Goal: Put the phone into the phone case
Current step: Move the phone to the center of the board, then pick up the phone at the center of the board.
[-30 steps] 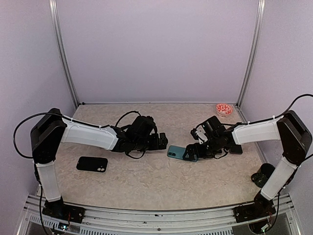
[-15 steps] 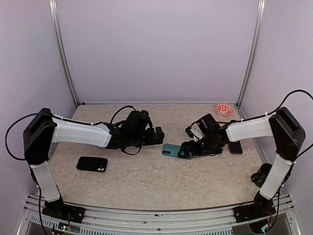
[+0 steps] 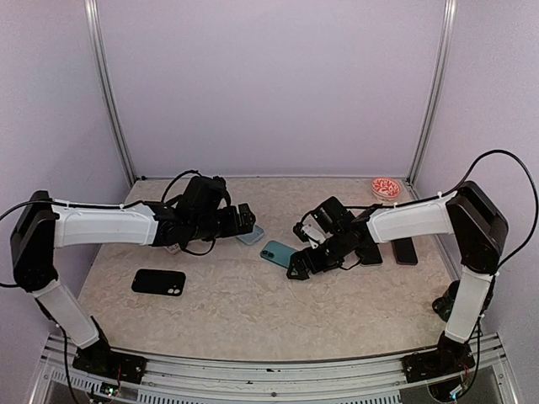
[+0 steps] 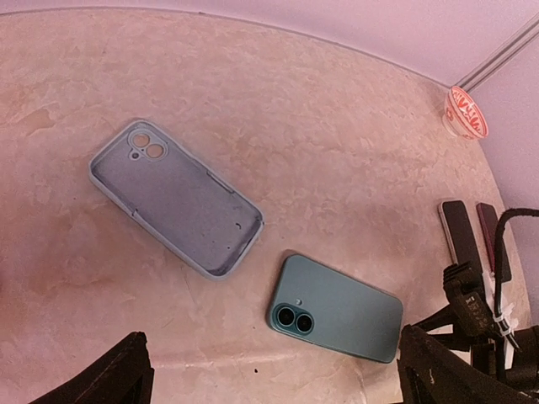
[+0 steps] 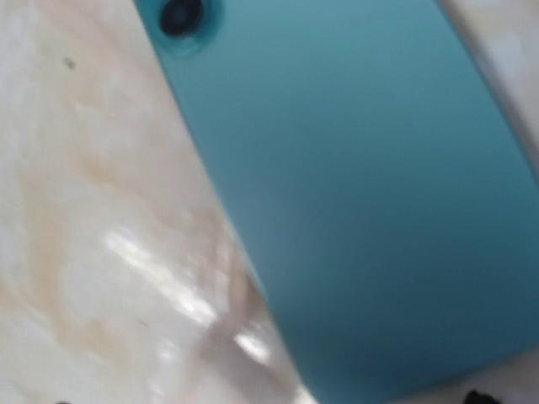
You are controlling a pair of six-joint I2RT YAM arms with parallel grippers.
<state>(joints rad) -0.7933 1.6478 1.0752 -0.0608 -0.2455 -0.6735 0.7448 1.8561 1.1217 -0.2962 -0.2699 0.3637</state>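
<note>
The teal phone point(image 3: 276, 252) lies camera side up on the table, seen whole in the left wrist view point(image 4: 337, 307) and blurred at close range in the right wrist view point(image 5: 362, 168). The pale blue phone case point(image 4: 173, 196) lies hollow side up just left of it, partly under the left arm in the top view point(image 3: 251, 236). My left gripper point(image 3: 243, 220) hovers open above the case, nothing between its fingers point(image 4: 114, 379). My right gripper point(image 3: 301, 263) is open at the phone's right end, low over the table.
A black phone point(image 3: 158, 282) lies at the near left. Two more dark phones point(image 3: 405, 250) lie side by side to the right, under the right forearm. A small red-patterned bowl point(image 3: 386, 187) stands at the back right corner.
Both arms have moved left. The teal phone has slid left across the table ahead of the right gripper. The left gripper has drawn back, and the case now peeks out beside it.
</note>
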